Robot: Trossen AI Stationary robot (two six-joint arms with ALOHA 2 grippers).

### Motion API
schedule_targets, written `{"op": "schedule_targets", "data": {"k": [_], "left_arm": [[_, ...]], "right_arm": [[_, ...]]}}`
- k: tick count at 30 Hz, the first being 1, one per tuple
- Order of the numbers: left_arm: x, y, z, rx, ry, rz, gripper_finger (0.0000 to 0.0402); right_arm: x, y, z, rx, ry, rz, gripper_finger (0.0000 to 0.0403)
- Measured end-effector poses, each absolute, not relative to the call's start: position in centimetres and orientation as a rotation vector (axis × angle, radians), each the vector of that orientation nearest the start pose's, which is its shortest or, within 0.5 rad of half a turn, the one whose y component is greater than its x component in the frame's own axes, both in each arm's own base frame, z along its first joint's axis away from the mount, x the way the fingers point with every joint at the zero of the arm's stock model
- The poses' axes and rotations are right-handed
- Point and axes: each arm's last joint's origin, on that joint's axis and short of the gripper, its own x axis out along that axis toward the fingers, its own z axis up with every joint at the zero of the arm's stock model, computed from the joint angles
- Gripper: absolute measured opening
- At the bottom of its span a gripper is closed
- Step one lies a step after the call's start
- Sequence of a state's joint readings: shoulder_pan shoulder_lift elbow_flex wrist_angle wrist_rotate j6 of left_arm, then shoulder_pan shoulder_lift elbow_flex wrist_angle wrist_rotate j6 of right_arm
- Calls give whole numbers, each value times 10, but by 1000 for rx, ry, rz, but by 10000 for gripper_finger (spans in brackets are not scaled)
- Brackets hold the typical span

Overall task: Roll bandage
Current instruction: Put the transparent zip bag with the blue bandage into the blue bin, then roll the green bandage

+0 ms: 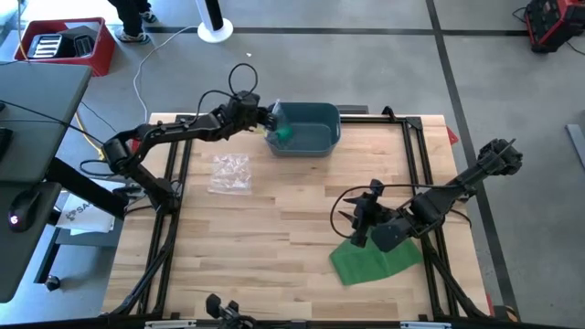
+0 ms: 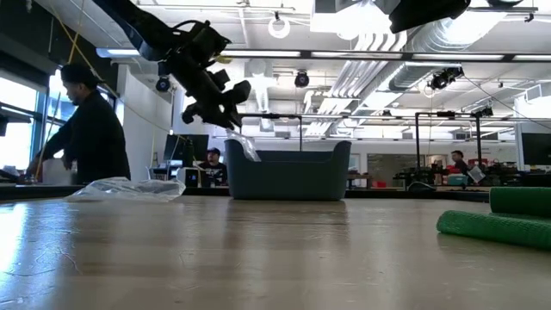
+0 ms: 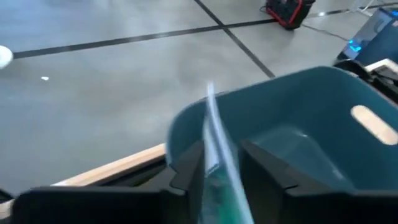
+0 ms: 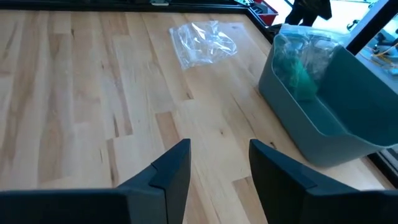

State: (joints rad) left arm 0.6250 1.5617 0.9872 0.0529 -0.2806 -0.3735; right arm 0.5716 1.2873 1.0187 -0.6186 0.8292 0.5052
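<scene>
Bandage: green roll in clear bag (image 1: 282, 134), at far bin (image 1: 315, 144) left rim.
Left gripper (image 1: 271, 119): fingers straddle bag, hold unclear.
Right gripper (image 1: 352, 217): parted, empty, beside green sheet (image 1: 373, 260).

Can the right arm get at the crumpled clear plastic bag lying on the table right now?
Probably yes. The right gripper stands open, facing the crumpled clear plastic bag across bare wooden table; the teal plastic bin sits off to one side.

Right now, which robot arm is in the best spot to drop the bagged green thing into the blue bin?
Probably the left. Its end effector is at the bin's rim with the clear bag between its fingers. The right end effector sits far away, open, near the green bandage.
</scene>
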Motion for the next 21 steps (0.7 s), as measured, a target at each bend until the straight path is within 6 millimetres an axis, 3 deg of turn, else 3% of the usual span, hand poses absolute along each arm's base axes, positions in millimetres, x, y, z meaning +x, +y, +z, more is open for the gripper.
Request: {"op": "schedule_targets", "data": {"k": [4,8,14,21], "left_arm": [[254,209,248,-407,378,1015,138],[238,196,272,-293,425,963,161],[214,145,302,-260,535,783,163],[199,78,309,-334,677,620,161]], "right_arm": [[224,119,281,-72,603,-393,154],[225,120,280,-73,610,-387,154],[229,124,273,-73,646,-354,154],[244,135,250,-103,740,-278,154]]}}
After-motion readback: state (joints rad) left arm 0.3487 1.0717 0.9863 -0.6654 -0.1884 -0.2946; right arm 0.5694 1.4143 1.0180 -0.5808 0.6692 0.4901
